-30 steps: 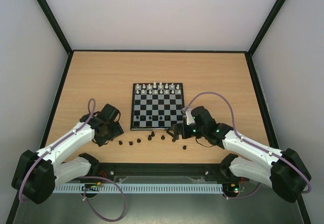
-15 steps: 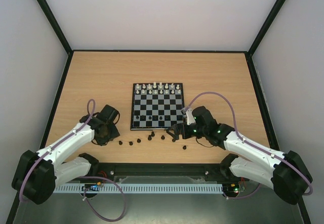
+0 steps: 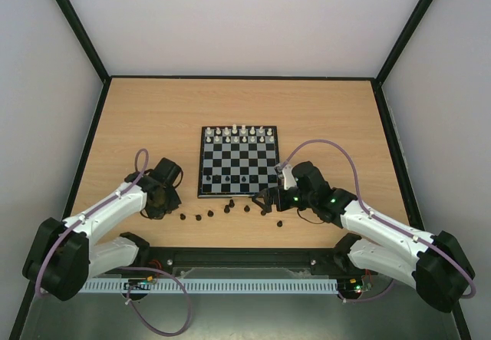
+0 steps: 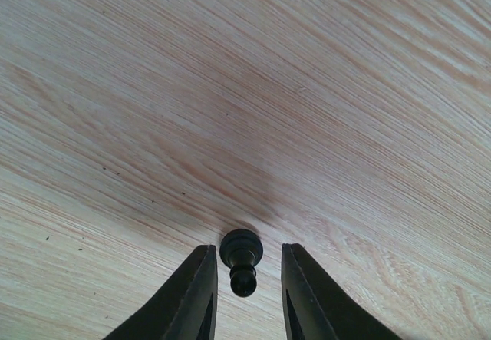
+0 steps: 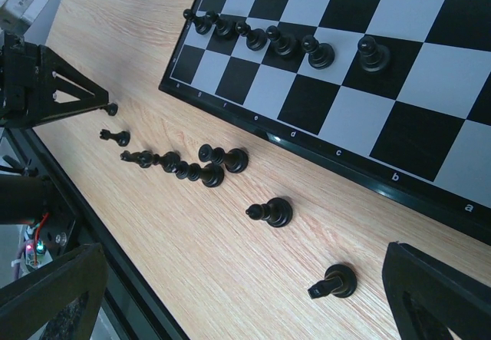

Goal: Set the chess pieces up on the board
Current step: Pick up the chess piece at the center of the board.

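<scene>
Since the earlier frame the left pincer (image 4: 247, 249) has drawn its jaws in from wide to narrow and the left arm has edged slightly. The right arm has hardly stirred.

The small black-and-silver checkered chessboard (image 3: 238, 160) lies at the middle of the pale wooden table (image 3: 153, 125). Two rows of tiny white chess pieces (image 3: 239, 133) stand along its far edge and look complete, though they are too small to count. On the near side, a partial row of small black pieces (image 5: 280, 42) stands one rank in from the edge, and the rank nearest the edge looks bare. A scatter of loose black pieces (image 5: 222, 157) lies on the table just near of the board, all standing upright. By my reckoning the white side is finished and the black side is less than half done.

The small black pawn (image 4: 242, 262) sits on the table, left of the board's near-left corner and well apart from it. It lies squarely between the left pincer's fingers (image 4: 198, 294), with a thin gap on either side: narrowly apart, not yet clamped.

The right pincer (image 5: 245, 286) hovers over the loose pieces by the board's near-right corner, jaws spread wide and holding nothing.
</scene>
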